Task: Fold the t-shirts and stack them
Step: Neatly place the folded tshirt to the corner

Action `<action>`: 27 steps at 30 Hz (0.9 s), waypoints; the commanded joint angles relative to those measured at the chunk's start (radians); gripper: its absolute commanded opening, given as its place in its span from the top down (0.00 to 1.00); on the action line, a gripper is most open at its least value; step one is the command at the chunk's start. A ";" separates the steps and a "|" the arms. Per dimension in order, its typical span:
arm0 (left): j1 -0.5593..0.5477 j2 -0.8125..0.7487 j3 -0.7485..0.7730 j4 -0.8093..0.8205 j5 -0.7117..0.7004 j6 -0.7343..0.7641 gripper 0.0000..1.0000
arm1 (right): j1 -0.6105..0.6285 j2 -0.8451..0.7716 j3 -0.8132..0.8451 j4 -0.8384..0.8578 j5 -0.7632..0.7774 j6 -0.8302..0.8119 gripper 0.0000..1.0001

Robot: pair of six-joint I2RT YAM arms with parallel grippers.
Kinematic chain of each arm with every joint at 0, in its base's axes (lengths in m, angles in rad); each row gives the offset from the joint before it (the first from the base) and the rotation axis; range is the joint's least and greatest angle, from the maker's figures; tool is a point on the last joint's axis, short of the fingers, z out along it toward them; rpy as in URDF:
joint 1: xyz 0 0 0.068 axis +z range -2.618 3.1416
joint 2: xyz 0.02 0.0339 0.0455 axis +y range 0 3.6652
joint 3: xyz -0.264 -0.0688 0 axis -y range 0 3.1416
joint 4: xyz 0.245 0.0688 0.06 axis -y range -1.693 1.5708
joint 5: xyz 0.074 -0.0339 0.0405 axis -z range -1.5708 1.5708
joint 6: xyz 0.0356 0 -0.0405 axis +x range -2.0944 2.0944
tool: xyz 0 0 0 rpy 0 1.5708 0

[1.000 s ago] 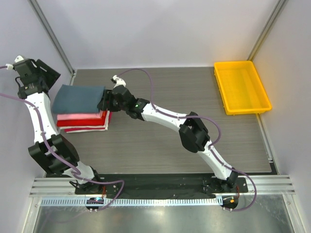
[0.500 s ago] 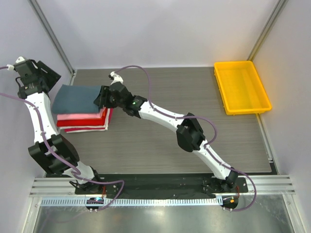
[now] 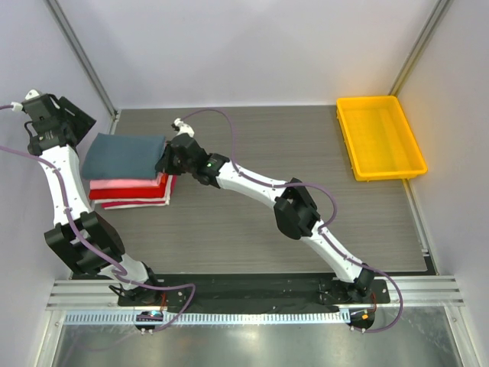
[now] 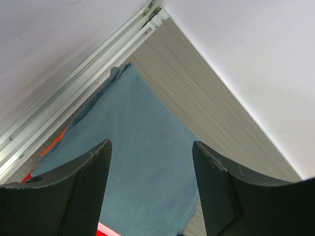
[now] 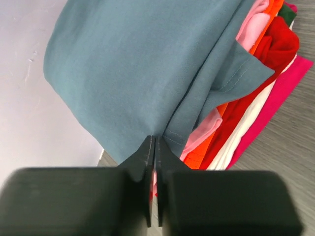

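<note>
Counter [image 3: 252, 222] of grey wood grain carries everything, with pale walls close on three sides. At its far left lies the stack of t-shirts [image 3: 130, 191], folded flat one on another, pressed up near the left wall; red, pink, orange and white layers show at its edge in the right wrist view. The yellow tray [image 3: 380, 141] sits at the far right, well apart from the stack and out of the way of any move here.

On top of the stack lies the blue-grey tee [image 3: 122, 155], a soft, light cotton thing. It will likely sag and unfold if lifted by one point, so a pinch at a corner or hem, better two at once, seems the sensible hold. Its right side is untidy: a sleeve or hem flap hangs over the coloured layers below.

The right pincer [image 5: 152, 140] is at that loose right edge, its fingers drawn together, and the blue hem appears nipped between their tips. Pulling there could drag the lower tees askew, since they touch. The left pincer [image 4: 151, 145] hovers above the blue-grey tee near the wall with fingers spread wide and nothing between them; the wall leaves it little room
</note>
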 commanded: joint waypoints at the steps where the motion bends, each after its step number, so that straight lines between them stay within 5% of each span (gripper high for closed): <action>1: 0.007 0.001 0.043 0.004 -0.004 0.023 0.33 | 0.002 -0.011 0.041 0.029 -0.004 0.014 0.99; 15: 0.009 -0.009 0.023 -0.002 0.003 0.016 0.33 | 0.031 -0.234 -0.304 0.185 0.006 -0.004 0.99; 19: 0.007 -0.006 0.009 0.004 0.019 0.002 0.33 | 0.029 -0.226 -0.279 0.184 -0.005 -0.018 0.99; 23: 0.007 0.001 -0.017 0.016 0.079 -0.029 0.34 | 0.028 -0.237 -0.253 0.184 -0.004 -0.029 0.83; 25: 0.007 0.000 -0.032 0.019 0.090 -0.044 0.34 | 0.028 -0.234 -0.233 0.184 -0.008 -0.027 0.83; 27: 0.009 -0.012 -0.061 0.033 0.093 -0.070 0.35 | 0.025 -0.214 -0.169 0.184 -0.048 -0.023 0.93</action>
